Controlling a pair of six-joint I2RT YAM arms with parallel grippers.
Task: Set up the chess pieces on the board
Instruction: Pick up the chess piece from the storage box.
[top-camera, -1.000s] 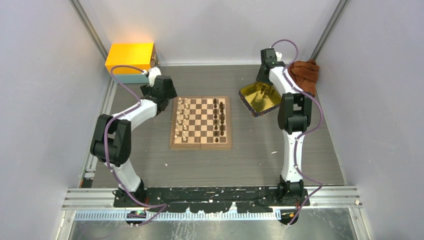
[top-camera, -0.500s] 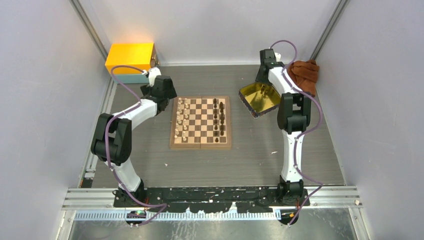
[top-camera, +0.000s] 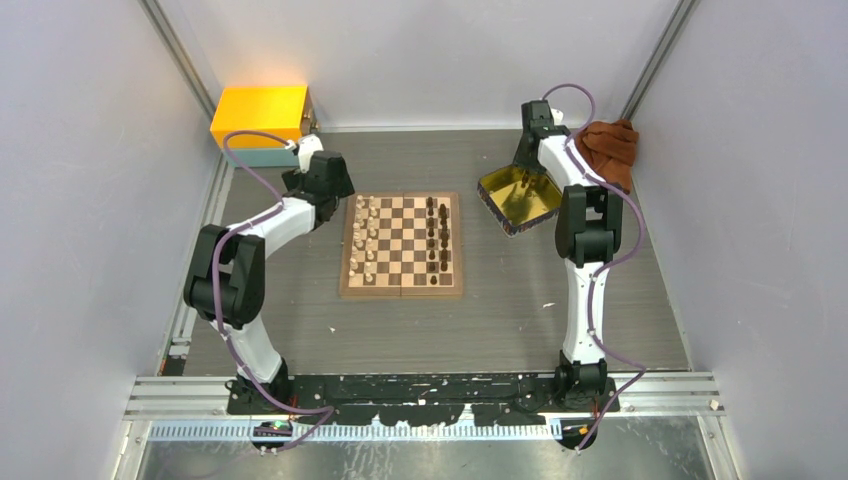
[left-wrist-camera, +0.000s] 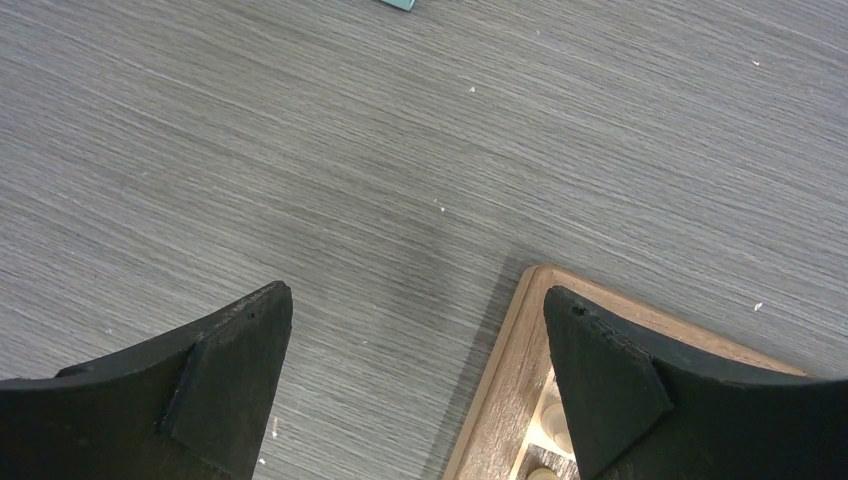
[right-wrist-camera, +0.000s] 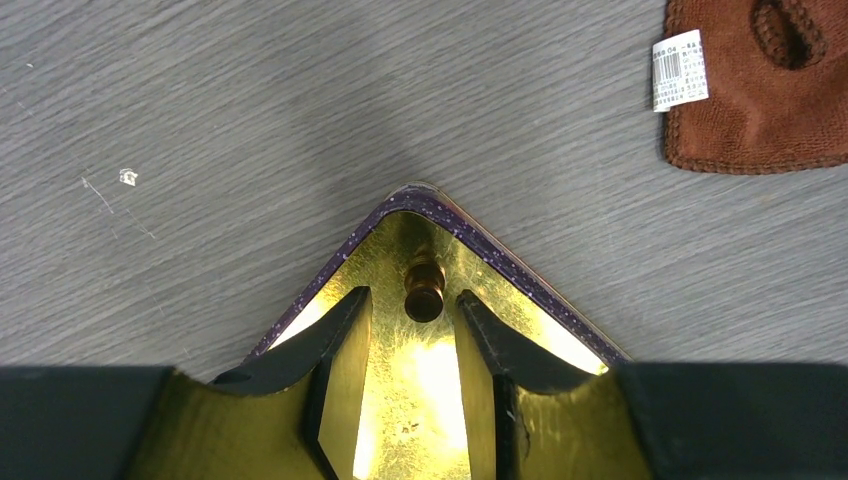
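Dark brown chess piece (right-wrist-camera: 424, 290) lies in the far corner of the gold tray (right-wrist-camera: 500, 256), between the fingertips of the right gripper (right-wrist-camera: 412, 296). The half-open jaws do not touch it, and its long axis points straight ahead. The left gripper (left-wrist-camera: 418, 296) hangs wide open by a corner of the board (left-wrist-camera: 505, 370).

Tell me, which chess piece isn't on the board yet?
The dark brown chessman in a corner of the yellow tray, between the right end effector's open fingertips. All the other chessmen stand on the chessboard.
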